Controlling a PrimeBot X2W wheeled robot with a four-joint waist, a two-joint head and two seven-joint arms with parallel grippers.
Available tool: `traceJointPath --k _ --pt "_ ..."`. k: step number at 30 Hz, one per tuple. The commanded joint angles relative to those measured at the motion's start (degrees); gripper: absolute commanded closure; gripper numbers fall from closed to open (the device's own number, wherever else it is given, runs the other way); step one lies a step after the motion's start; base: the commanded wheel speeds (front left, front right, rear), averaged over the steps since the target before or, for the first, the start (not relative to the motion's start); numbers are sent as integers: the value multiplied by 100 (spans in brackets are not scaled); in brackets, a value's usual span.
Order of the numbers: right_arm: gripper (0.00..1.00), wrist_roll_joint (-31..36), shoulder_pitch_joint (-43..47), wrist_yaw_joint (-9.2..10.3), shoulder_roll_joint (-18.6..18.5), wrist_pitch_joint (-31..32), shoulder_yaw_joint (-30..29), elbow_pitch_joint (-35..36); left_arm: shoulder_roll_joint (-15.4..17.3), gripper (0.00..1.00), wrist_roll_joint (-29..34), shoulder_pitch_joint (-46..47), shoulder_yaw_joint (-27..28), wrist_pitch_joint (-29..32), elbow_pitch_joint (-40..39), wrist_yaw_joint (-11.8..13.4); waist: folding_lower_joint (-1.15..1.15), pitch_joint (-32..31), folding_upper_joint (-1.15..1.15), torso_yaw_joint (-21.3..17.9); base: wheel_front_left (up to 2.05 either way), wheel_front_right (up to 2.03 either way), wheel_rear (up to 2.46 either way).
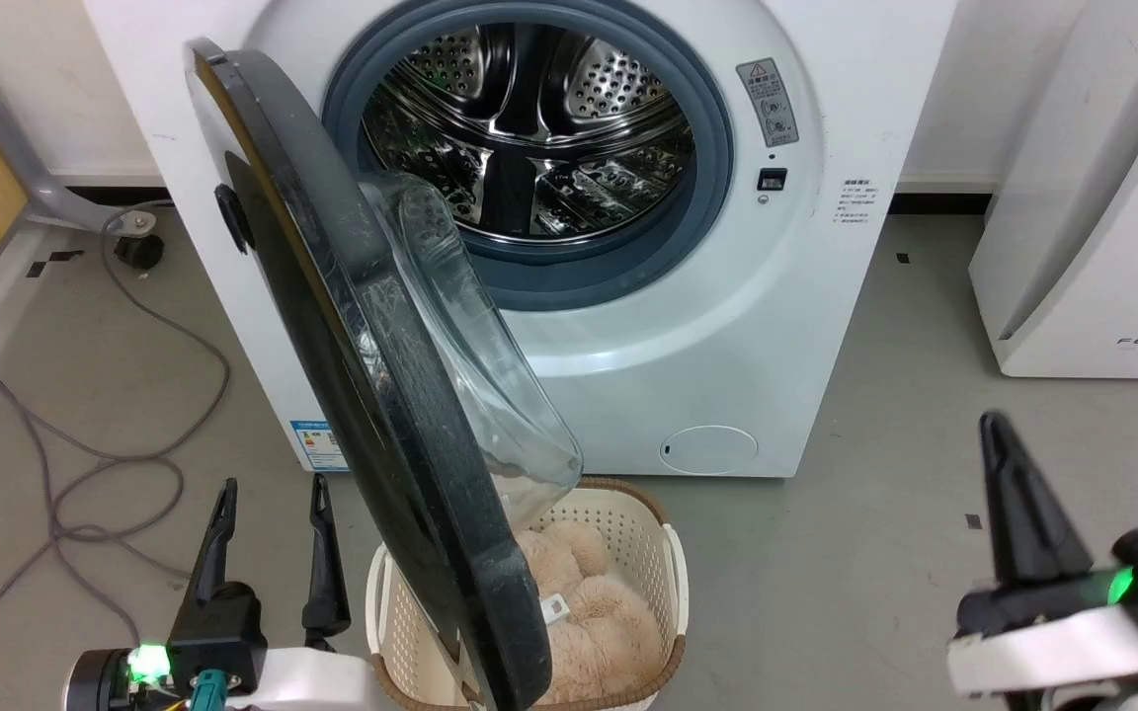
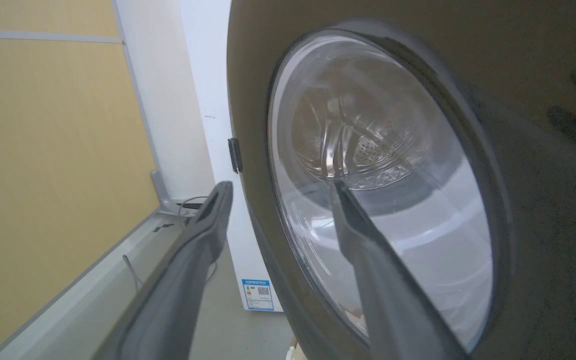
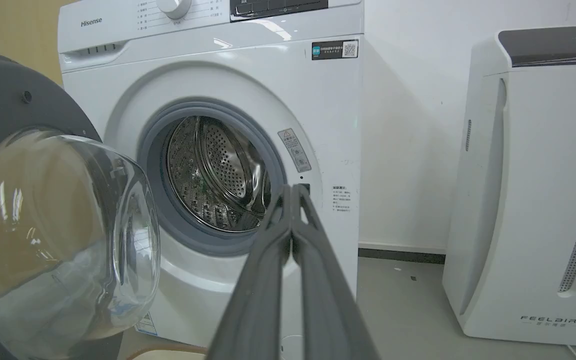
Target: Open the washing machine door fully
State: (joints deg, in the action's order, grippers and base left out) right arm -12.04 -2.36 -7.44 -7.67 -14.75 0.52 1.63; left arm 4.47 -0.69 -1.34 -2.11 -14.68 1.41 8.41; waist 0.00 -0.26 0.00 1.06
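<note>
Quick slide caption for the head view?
Washing machine door stands half open; left gripper open beside its outer face, right gripper shut, clear of it.

Basket (image 1: 675, 578) w/ plush toy (image 1: 589, 607), cables (image 1: 115, 459), air purifier (image 1: 1093, 247).

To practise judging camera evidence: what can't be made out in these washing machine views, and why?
Head view: the washing machine door covers part of the basket and the plush toy.
Head view: the print on the warning sticker is too small to read.
Right wrist view: the top edge cuts off the control panel.
Left wrist view: whether the left claw touches the door cannot be told.
</note>
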Motion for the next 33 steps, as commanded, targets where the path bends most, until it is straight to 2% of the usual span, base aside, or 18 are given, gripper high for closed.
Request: traceJointPath --k 1,9,10,11,17,18,19,33 --pt "100 116 173 -5 70 -24 21 -56 10 0 -8 -42 10 -32 -12 -2 0 0 0 13 0 0 0" --pt "100 346 611 -5 349 -24 -80 -271 -6 0 -12 -48 1 -32 14 10 0 -19 0 51 0 0 0" --pt "69 366 639 -5 369 -24 -80 -310 -8 0 -13 -51 0 -32 18 9 0 -20 0 53 0 0 0" --pt "0 392 653 -5 386 -24 -93 -317 -9 0 -14 -52 -2 -32 23 7 0 -19 0 56 0 0 0" --pt "0 506 727 -5 465 -25 -190 -297 -21 0 -31 -46 31 -32 -27 19 0 -34 0 67 0 0 0" --pt "0 518 734 -5 468 -25 -190 -295 -17 61 -20 -36 37 -32 -58 23 0 -37 0 66 0 0 0" --pt "0 529 739 -5 471 -25 -192 -292 -12 100 -8 -26 45 -32 -104 33 0 -40 0 65 0 0 0" --pt "0 437 794 -5 479 -25 -199 -223 133 100 139 419 -6 -32 -1350 96 0 -67 0 116 0 0 0"
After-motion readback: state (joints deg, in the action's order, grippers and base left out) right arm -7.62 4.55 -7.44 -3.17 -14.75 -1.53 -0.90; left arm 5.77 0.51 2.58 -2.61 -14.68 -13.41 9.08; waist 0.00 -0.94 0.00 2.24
